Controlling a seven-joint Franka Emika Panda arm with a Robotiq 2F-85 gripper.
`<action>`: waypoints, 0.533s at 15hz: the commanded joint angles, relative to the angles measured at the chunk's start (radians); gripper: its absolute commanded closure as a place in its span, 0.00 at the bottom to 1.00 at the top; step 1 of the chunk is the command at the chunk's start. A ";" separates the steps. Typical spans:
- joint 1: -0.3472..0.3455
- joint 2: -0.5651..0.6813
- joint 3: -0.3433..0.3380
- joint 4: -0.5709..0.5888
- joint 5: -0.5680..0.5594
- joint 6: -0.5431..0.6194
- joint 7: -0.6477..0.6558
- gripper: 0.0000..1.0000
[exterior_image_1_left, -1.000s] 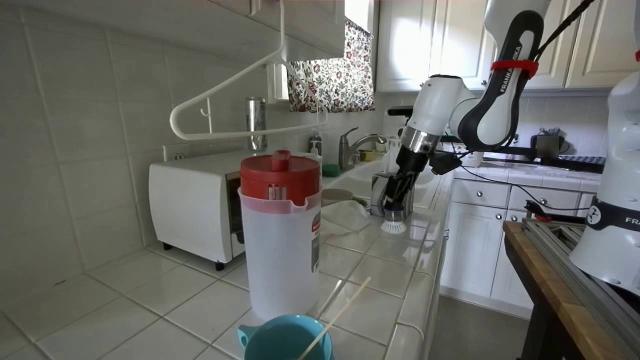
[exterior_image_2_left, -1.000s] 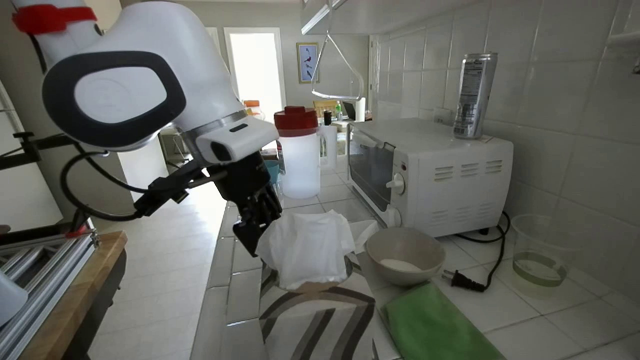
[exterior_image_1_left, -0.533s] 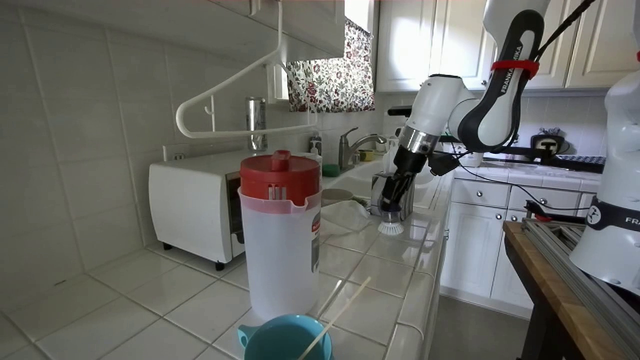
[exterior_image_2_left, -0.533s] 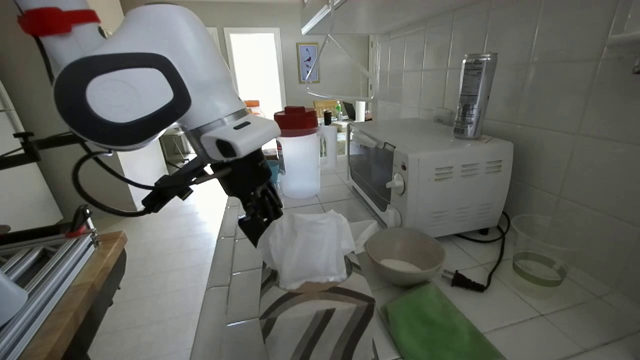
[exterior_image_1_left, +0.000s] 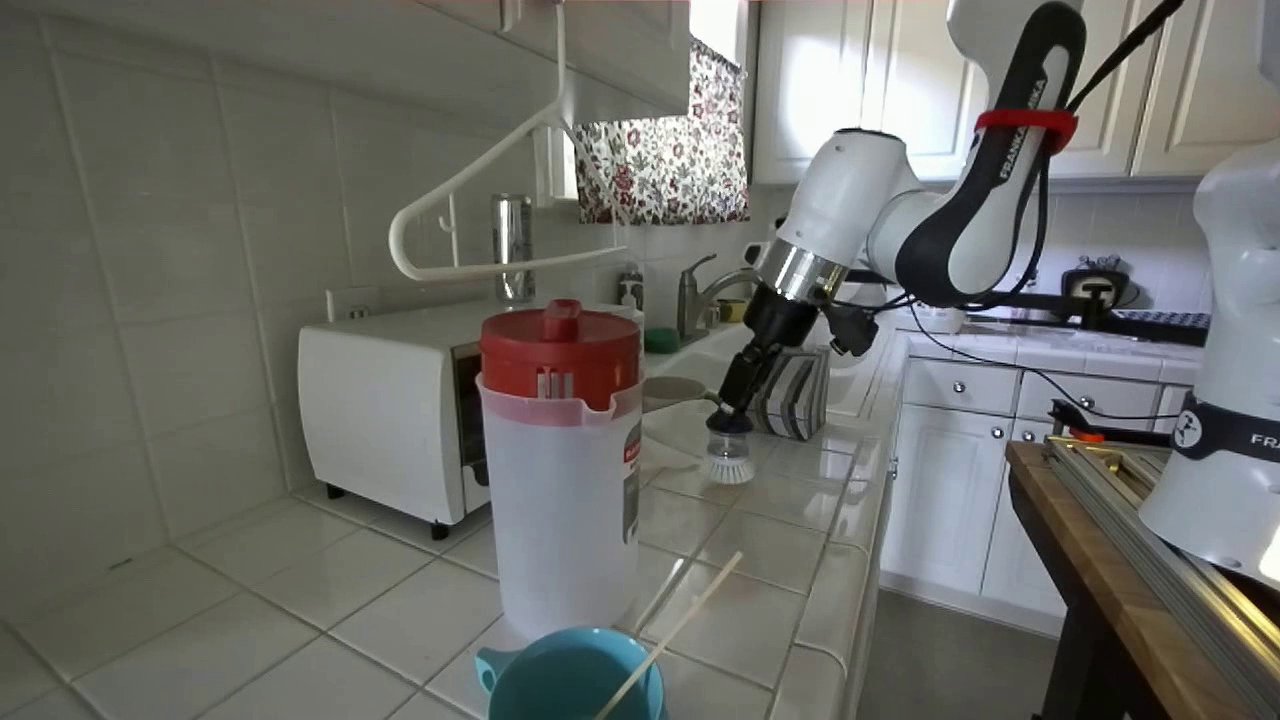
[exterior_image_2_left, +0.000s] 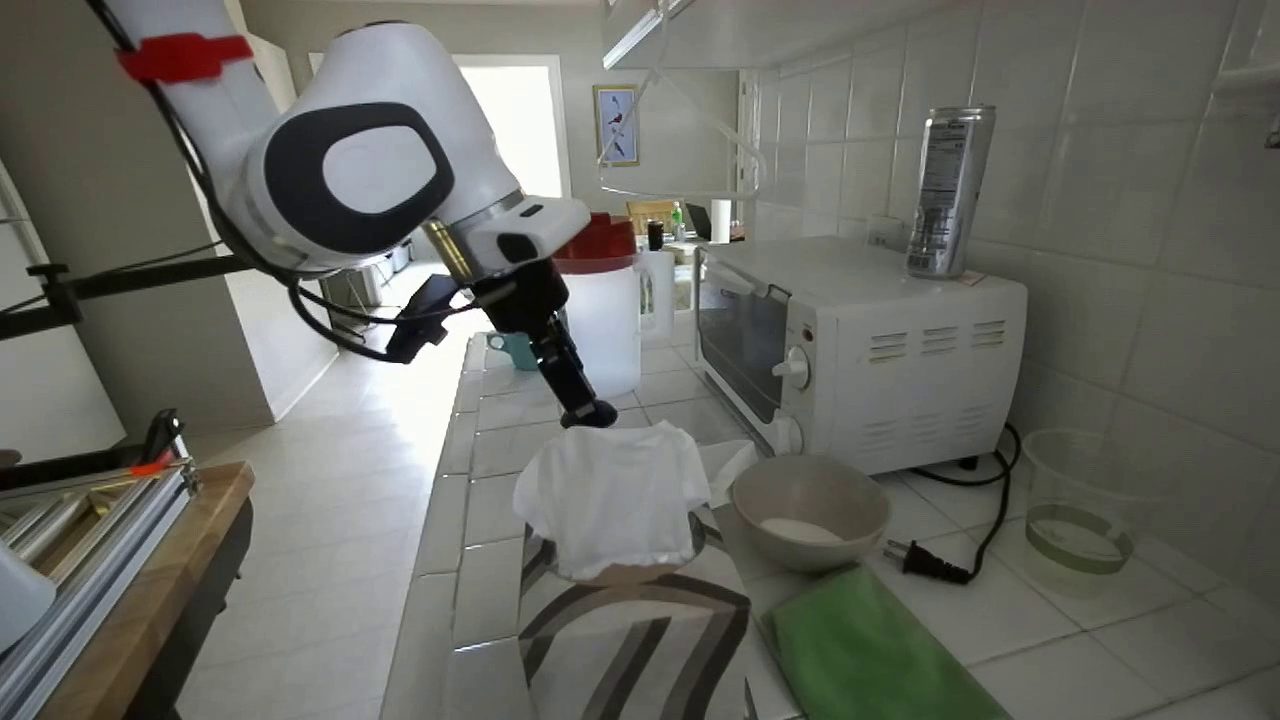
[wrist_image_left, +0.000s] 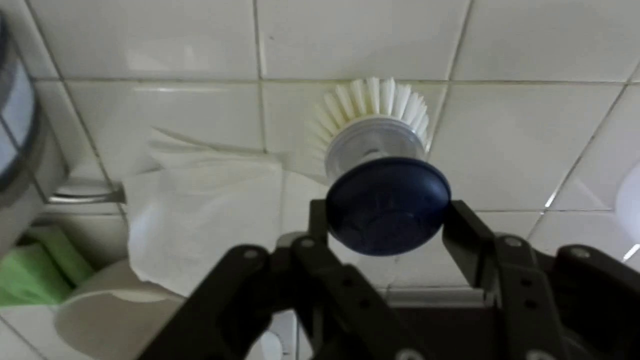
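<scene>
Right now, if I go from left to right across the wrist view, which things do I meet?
Folded green cloth → beige bowl → white sheet (paper or cloth, I cannot tell) → dish brush with white bristles and a dark cap, held in the gripper.

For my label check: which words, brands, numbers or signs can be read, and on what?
"FRANKA": robot arm, below the red strap.
"IKA": same arm, above that strap; preceding letters unclear.
"FRA": black base collar, cut off by picture edge.
Too small or blurred: pitcher label, print on silver can.
</scene>
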 joint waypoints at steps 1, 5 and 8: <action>0.032 0.019 0.045 0.045 -0.004 0.017 -0.008 0.65; 0.078 0.031 0.097 0.089 -0.016 0.019 -0.021 0.65; 0.103 0.063 0.105 0.118 -0.025 0.019 -0.035 0.65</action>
